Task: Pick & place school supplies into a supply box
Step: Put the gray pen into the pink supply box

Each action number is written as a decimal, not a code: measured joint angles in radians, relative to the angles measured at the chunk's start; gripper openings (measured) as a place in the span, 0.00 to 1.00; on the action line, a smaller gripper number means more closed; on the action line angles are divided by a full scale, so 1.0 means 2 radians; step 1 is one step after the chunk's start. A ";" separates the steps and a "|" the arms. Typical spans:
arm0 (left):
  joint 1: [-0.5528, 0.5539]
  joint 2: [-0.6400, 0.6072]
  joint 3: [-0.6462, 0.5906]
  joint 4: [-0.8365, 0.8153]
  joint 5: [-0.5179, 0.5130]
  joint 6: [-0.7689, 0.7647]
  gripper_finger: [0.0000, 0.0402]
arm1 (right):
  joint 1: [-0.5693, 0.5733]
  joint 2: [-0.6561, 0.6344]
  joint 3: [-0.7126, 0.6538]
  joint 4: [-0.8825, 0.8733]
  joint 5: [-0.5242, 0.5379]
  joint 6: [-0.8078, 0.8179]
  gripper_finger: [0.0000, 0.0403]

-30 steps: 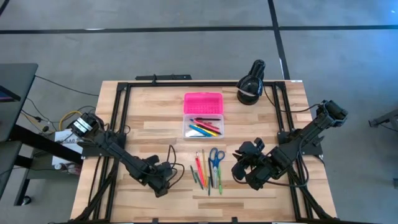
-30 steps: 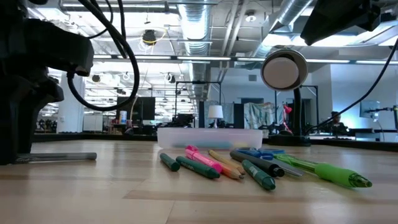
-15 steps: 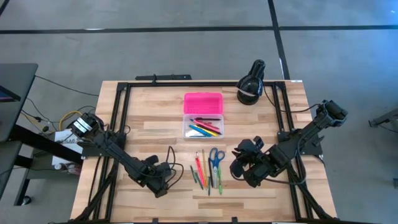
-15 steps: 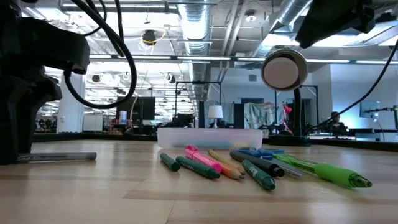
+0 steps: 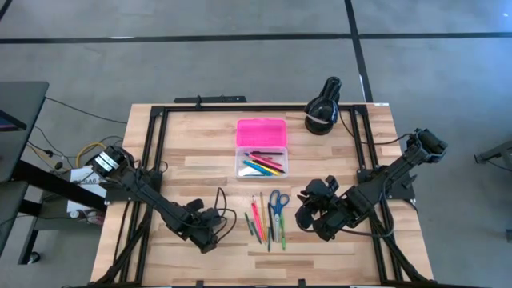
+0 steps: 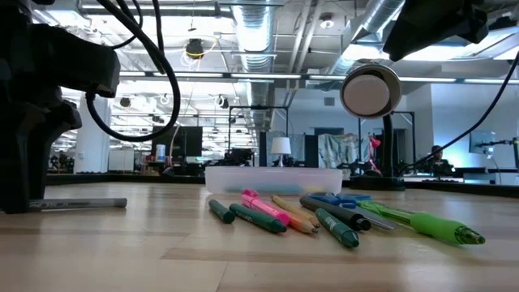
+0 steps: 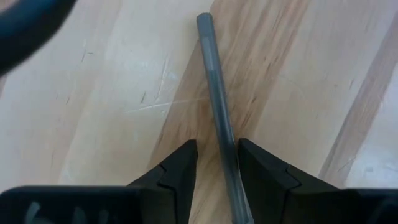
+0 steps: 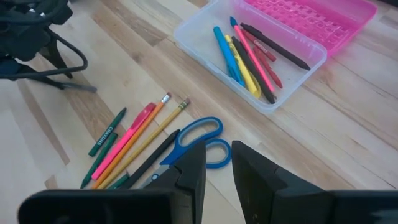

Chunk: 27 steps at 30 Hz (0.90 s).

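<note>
Left gripper [image 7: 214,163] is down at the table [image 5: 200,164] near its front-left part, jaws set narrow on either side of a grey pen [image 7: 217,130] that lies flat on the wood; the pen runs straight between the fingers [image 7: 177,171], and whether they actually touch it I cannot tell; in the low view the same pen [image 6: 77,203] lies at the foot of the dark arm at the left. Right gripper [image 5: 308,216] hovers above the front-right part of the table, just beside the loose pile, jaws a narrow gap apart and holding nothing; its wrist view looks past the fingers [image 8: 189,171] onto the blue-handled scissors [image 8: 202,142]. The loose supplies sit at the table's front centre: scissors [image 5: 278,204], a pink marker [image 8: 127,140], two pencils [image 8: 155,127], green crayons [image 8: 107,132]. The supply box [image 5: 262,147] lies open at the table's middle toward the back edge, pink lid [image 8: 320,22] folded back, clear base [image 8: 249,59] already carrying blue, yellow, red and black pens. A black round device [image 5: 323,108] stands at the back-right corner.
</note>
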 joint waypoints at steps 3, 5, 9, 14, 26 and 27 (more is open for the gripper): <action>-0.004 0.001 0.003 -0.003 -0.007 -0.009 0.28 | 0.000 0.000 0.000 0.004 0.000 0.000 0.17; -0.004 0.001 0.003 -0.009 -0.007 -0.015 0.28 | 0.000 0.000 0.000 0.005 0.000 0.000 0.17; -0.004 0.001 0.004 -0.037 -0.012 -0.023 0.28 | 0.000 0.000 0.000 0.005 0.000 0.000 0.17; 0.005 0.001 0.002 -0.032 -0.007 -0.026 0.28 | 0.000 0.000 0.000 0.005 0.000 -0.001 0.17; 0.007 0.001 0.005 0.019 -0.008 -0.075 0.28 | 0.000 0.000 0.000 0.007 0.000 -0.013 0.17; 0.007 0.001 0.005 0.018 -0.006 -0.079 0.29 | 0.000 0.000 0.000 0.007 0.000 -0.013 0.17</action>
